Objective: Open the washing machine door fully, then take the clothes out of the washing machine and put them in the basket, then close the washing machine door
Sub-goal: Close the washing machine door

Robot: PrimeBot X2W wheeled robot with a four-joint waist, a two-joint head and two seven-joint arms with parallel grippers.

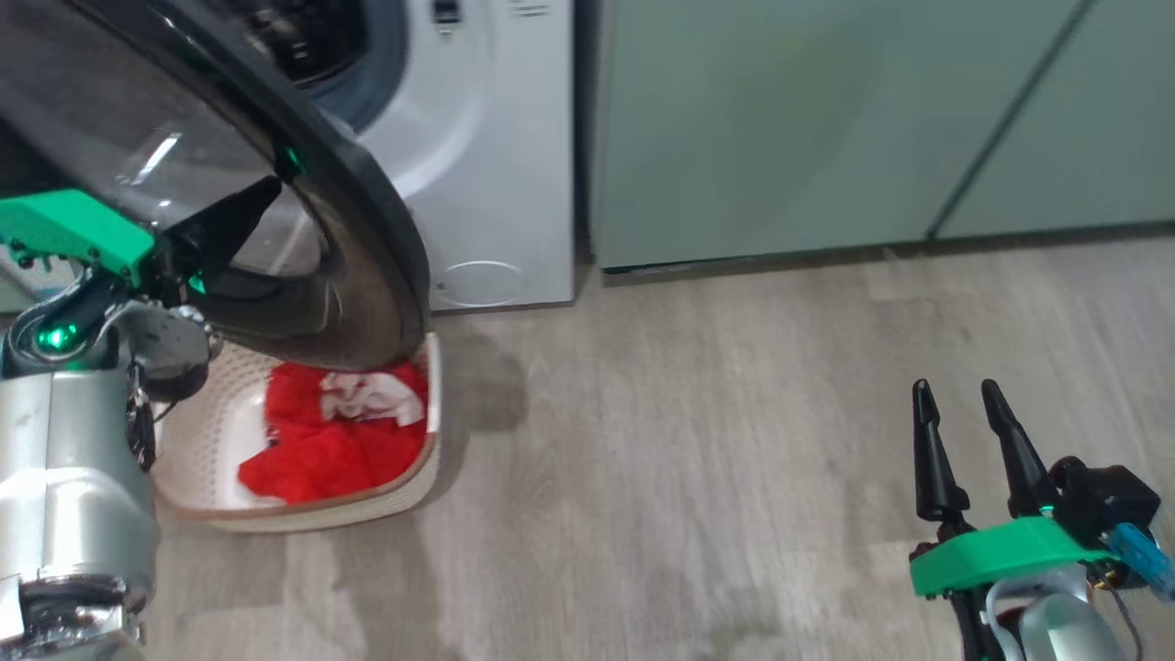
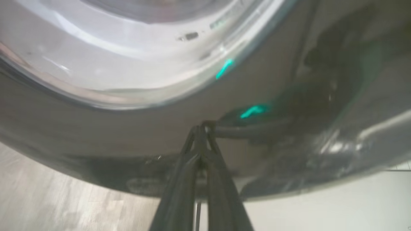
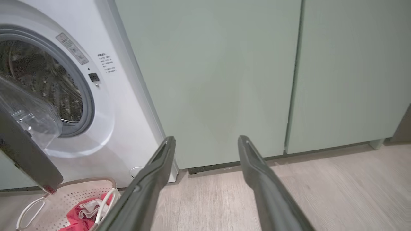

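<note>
Head view: red clothes [image 1: 340, 450] with a white patch are heaped in the cream perforated basket [image 1: 207, 441] on the floor [image 1: 688, 459], under the washing machine door [image 1: 367, 229], whose glossy black rim and clear bowl are swung open. The left fingers [image 2: 178, 183] are pressed together, tips against that rim; the right fingers [image 1: 932, 459] are held apart, empty, above the floor.

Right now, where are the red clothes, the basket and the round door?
clothes [image 1: 317, 459]: head view, red fabric
basket [image 1: 204, 431]: head view, bare inside wall
washing machine door [image 1: 372, 220]: head view, black rim
</note>
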